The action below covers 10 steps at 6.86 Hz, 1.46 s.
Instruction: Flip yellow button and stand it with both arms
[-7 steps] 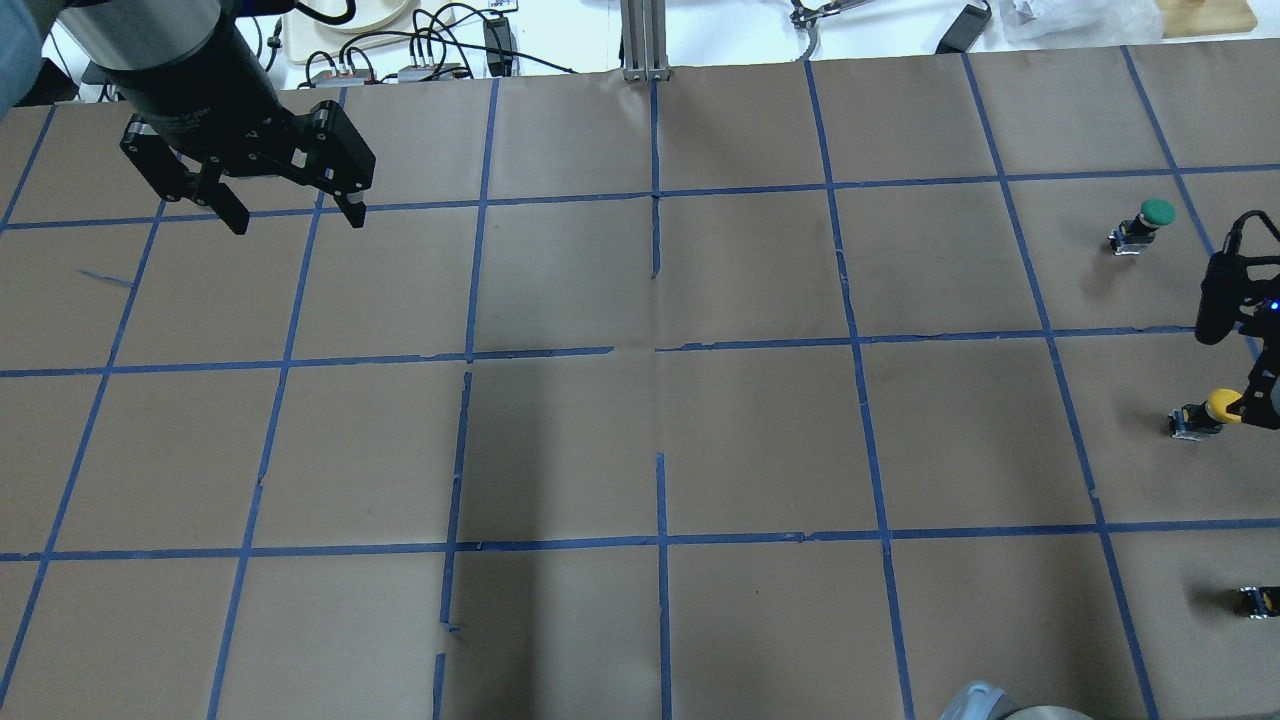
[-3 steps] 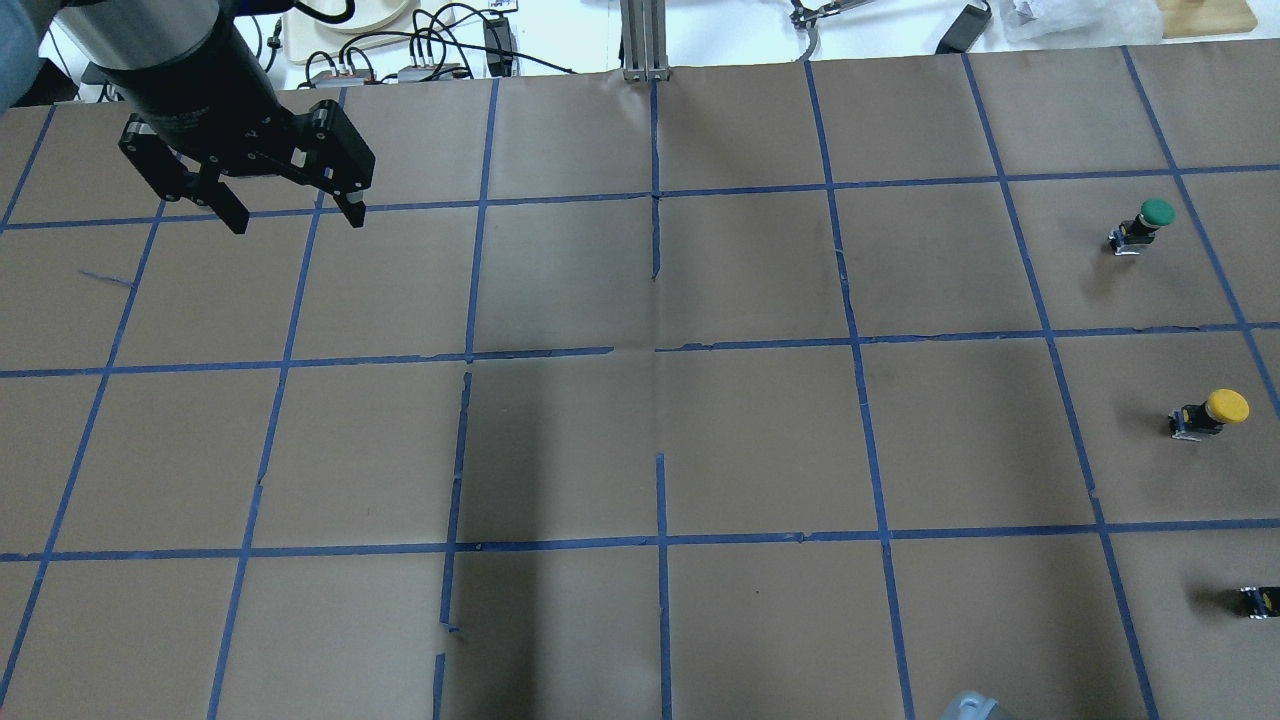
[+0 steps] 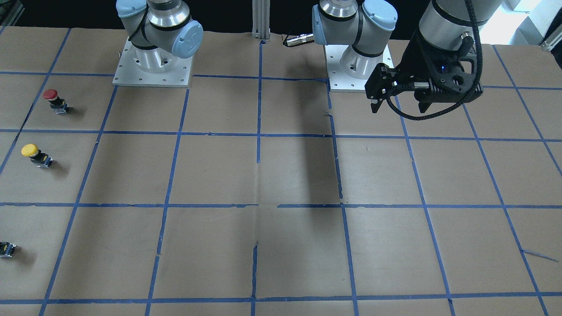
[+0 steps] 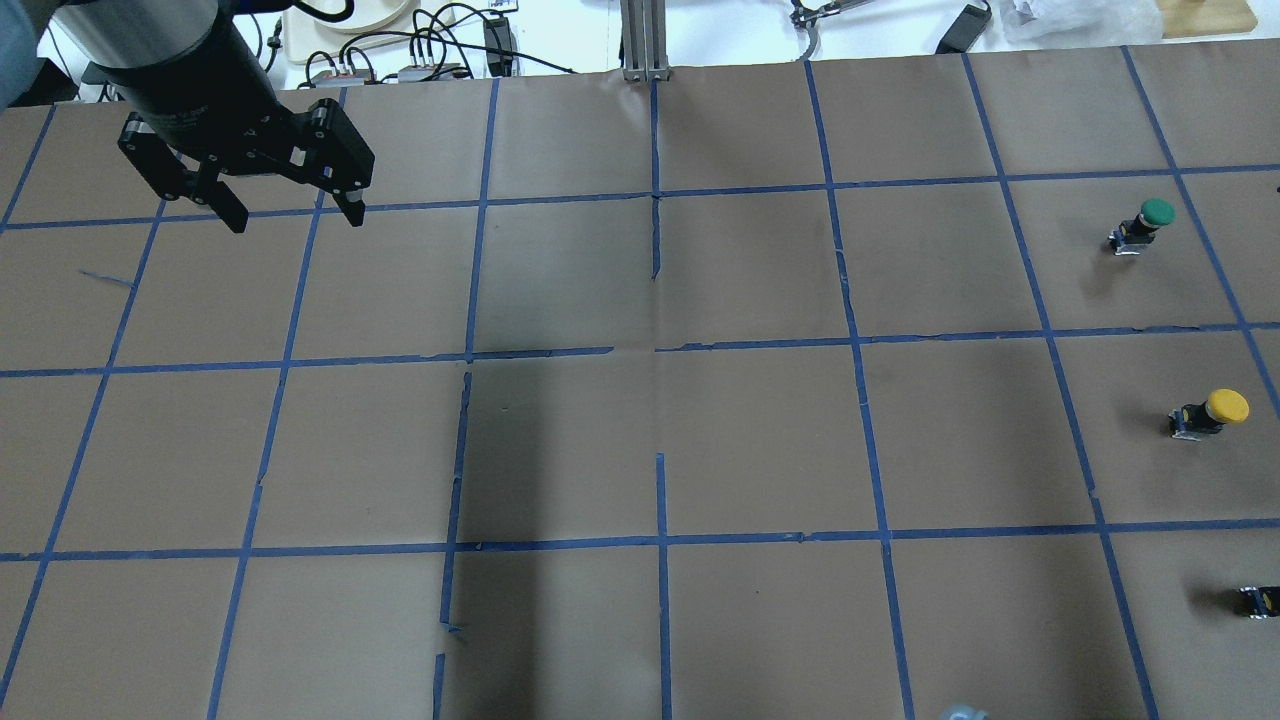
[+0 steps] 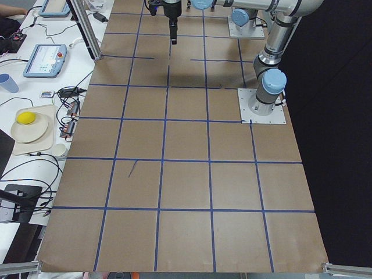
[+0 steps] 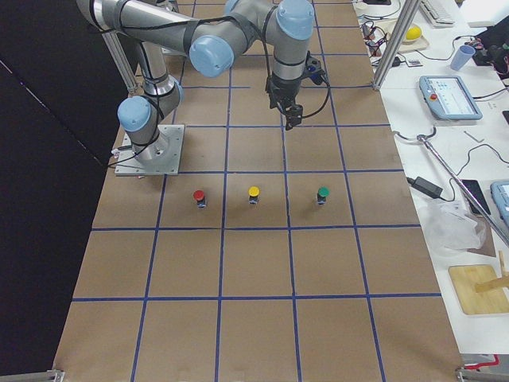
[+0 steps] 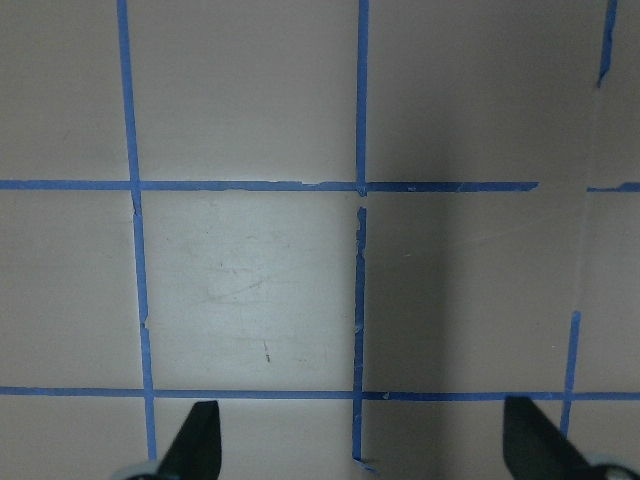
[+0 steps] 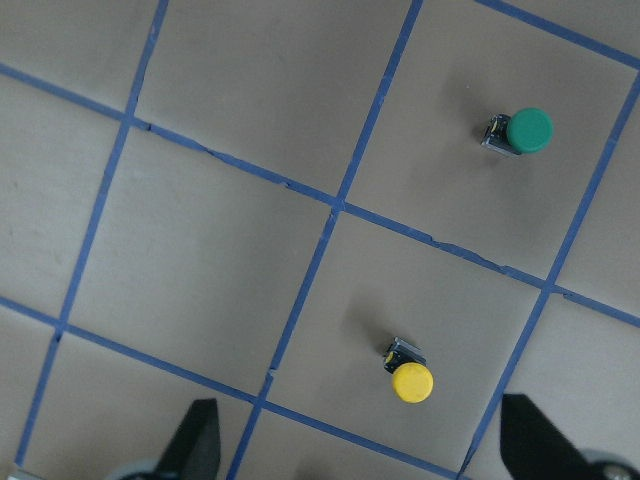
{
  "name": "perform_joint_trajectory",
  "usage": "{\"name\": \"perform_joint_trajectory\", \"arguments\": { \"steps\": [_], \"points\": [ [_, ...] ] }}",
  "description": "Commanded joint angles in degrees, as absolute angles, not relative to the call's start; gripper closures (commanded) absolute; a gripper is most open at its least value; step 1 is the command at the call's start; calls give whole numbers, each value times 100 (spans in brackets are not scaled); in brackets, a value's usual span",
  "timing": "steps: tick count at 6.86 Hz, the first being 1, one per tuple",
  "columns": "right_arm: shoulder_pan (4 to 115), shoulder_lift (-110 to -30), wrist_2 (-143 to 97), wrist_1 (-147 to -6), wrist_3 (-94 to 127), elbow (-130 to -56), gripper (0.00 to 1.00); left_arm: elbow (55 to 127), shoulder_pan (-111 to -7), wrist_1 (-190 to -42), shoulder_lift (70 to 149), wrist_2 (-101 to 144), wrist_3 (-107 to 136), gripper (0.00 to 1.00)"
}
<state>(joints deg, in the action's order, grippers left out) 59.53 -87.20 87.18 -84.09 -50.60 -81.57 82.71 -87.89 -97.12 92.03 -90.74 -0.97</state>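
The wrist view crops the right gripper (image 8: 365, 445) to fingertips; the overhead edge crops the small black part (image 4: 1262, 601).

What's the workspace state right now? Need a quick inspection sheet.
Surface: brown table with a blue tape grid.
Job's things: yellow button stands cap up on the robot's right side, nothing touching it.
Clutter: green button and red button stand either side of it, in one row.
Grippers: left claw open, empty, hovers far from the buttons; right claw open, high above the yellow and green buttons.
Cables: black cable loops beside the left claw.
Surroundings: pendant and bench cables off the table.
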Motion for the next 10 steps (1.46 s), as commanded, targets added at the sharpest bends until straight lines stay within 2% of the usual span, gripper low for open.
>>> {"name": "perform_joint_trajectory", "arguments": {
  "steps": [1,4,7,10],
  "points": [
    [6841,-8754,8736,-8289,-3189,-7920,0,8279,-8789,-9712,9202,-9079,-97,0],
    [8443,-8719,9185,-8026,-793,-7919,0,8288,-8780,-9712,9185,-9088,-97,0],
    [9261,-8491,9149,-8077,647,-7928,0,8288,-8780,-9721,9185,-9088,-97,0],
    [9352,-8429,9070,-8287,677,-7936,0,8297,-8780,-9755,9211,-9097,-97,0]
  ]
}}
